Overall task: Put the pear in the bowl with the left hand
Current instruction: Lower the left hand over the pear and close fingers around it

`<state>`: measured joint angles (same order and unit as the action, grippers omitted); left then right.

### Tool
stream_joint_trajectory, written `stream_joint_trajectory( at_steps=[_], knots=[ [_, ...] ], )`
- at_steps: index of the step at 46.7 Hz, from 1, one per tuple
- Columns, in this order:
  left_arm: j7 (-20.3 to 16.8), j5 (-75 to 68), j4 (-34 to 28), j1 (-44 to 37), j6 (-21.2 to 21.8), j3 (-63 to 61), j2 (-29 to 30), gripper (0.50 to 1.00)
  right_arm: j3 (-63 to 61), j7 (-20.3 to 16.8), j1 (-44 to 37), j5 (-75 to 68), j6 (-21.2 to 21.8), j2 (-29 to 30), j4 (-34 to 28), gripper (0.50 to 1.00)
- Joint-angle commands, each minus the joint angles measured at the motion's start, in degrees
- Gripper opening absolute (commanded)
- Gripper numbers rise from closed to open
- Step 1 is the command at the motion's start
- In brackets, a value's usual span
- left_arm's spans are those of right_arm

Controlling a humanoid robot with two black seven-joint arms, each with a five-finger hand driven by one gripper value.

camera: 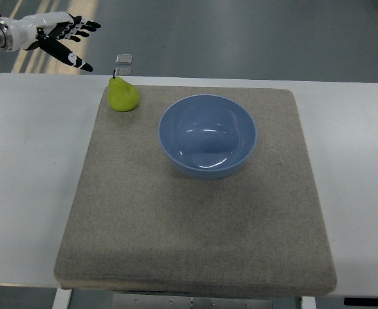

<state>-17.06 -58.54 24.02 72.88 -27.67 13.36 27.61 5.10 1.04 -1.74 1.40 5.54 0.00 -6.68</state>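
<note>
Reaching in from the upper left corner, the left hand (63, 40) is seen above the far edge of the white table (21, 174); its fingers (79, 26) are spread and relaxed, and nothing is held in them; the thumb is pointed down and to the right, toward the pear (122, 95), but is kept well apart from it. The pear, yellow-green with a short dark stem, is stood upright on the far left corner of a grey mat (195, 225); it is set beside the blue bowl (208, 136), to the bowl's left, with a gap of bare mat between them. The bowl is placed on the mat a little beyond its middle, and nothing is seen inside it. A small clear block (124, 60) is seen just beyond the pear, at the table's far edge.
</note>
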Motion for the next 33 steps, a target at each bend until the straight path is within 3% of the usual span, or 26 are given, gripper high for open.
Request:
stream_joint_trajectory(
  at_steps=[1,14,33],
  knots=[
    [0.01,-1.14,-0.11,0.07,1.74,-3.16,-0.98,0.969,0.00,0.01,-0.02,0.00,0.00,0.00,0.00,0.924],
    [0.19,-1.67,-0.99,-0.11,6.39,-7.65,-7.21,0.962,0.00,0.01,-0.02,0.00,0.00,0.00,0.00,0.926],
    [0.45,-2.37,-2.39,-0.46,7.98,-10.64,-10.38,0.964,0.00,0.01,-0.02,0.00,0.00,0.00,0.00,0.924]
  ],
)
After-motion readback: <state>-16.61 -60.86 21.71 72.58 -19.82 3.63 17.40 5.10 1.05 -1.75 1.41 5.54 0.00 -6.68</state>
